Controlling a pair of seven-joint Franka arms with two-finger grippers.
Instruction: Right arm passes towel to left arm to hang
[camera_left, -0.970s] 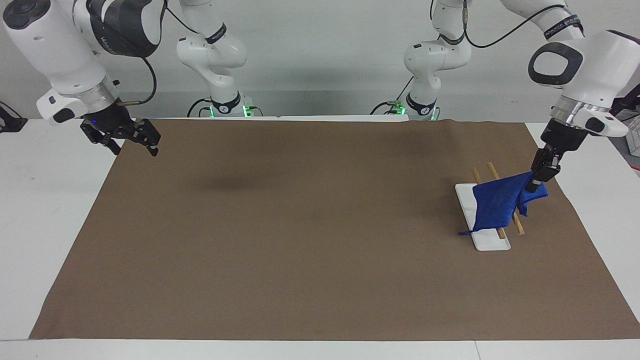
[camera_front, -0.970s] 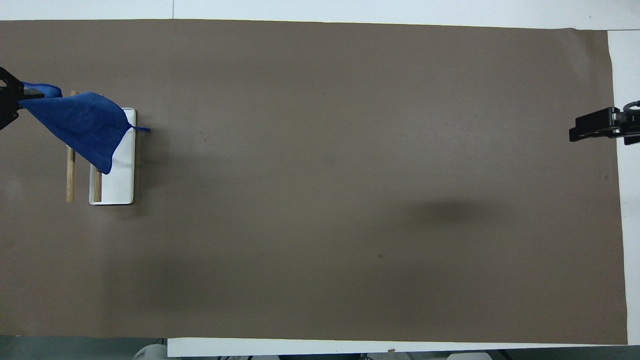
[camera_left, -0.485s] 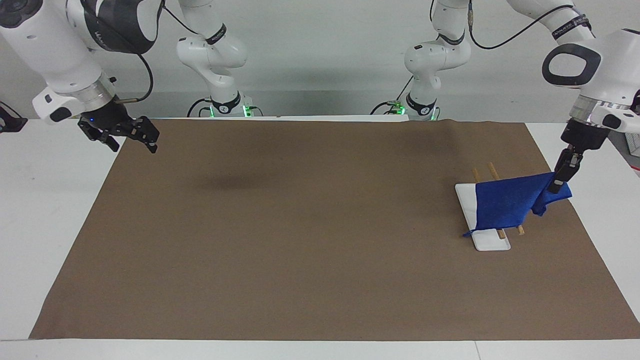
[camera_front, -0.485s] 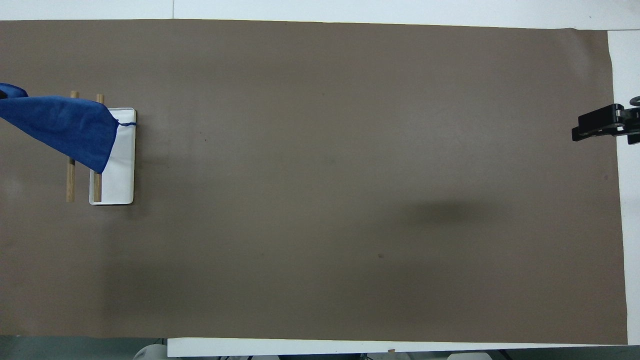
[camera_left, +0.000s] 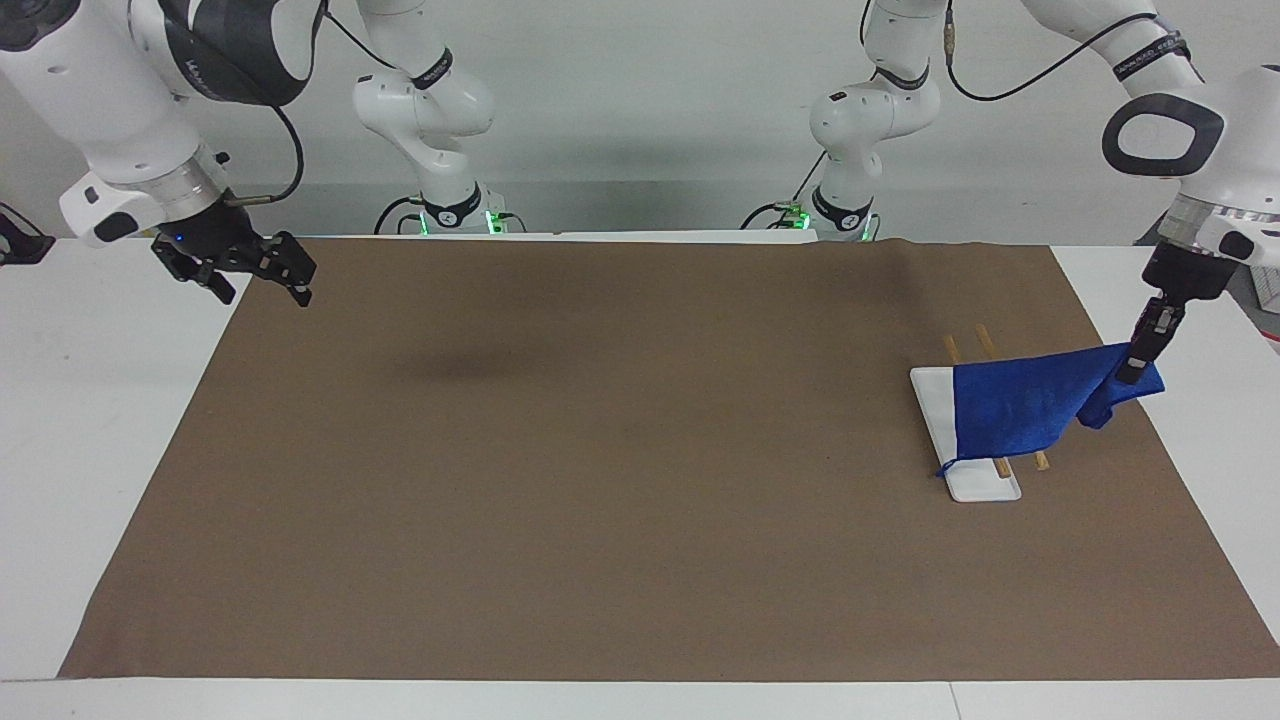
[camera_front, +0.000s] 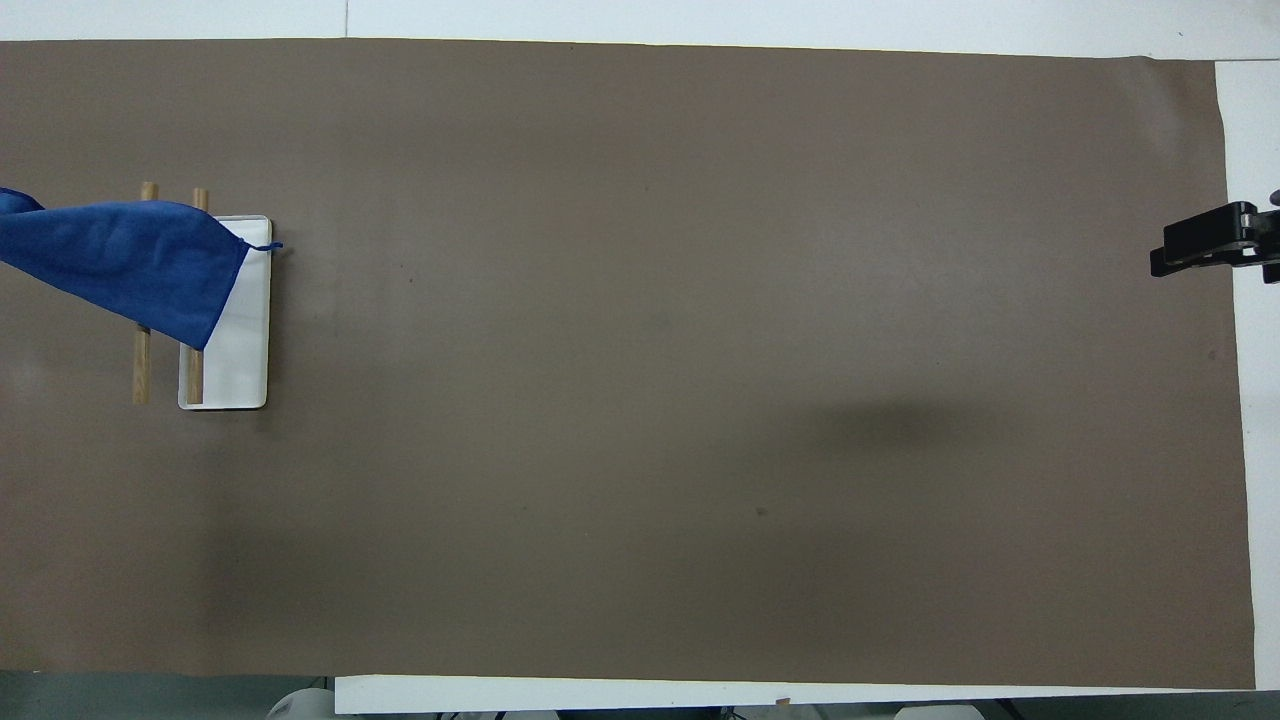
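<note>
Left tool (camera_left: 1132, 372) is clenched on one corner of the blue towel (camera_left: 1020, 410), up in the air over the mat's edge at the left arm's end of the surface. From there the cloth stretches taut across the two wooden rods (camera_left: 985, 342) of a small rack with a white base (camera_left: 985, 487), its loop tail (camera_front: 268, 246) dangling over that base. The hanging is under way. Next, I judge, the tool must lower and let go so the towel drapes evenly over the rods rather than sliding off. Right tool (camera_left: 265, 290) waits with fingers spread over the mat's corner at the right arm's end. A brown mat (camera_left: 600, 480) covers most of the white surface (camera_left: 100, 400), and a plain pale wall (camera_left: 650, 100) closes the room
</note>
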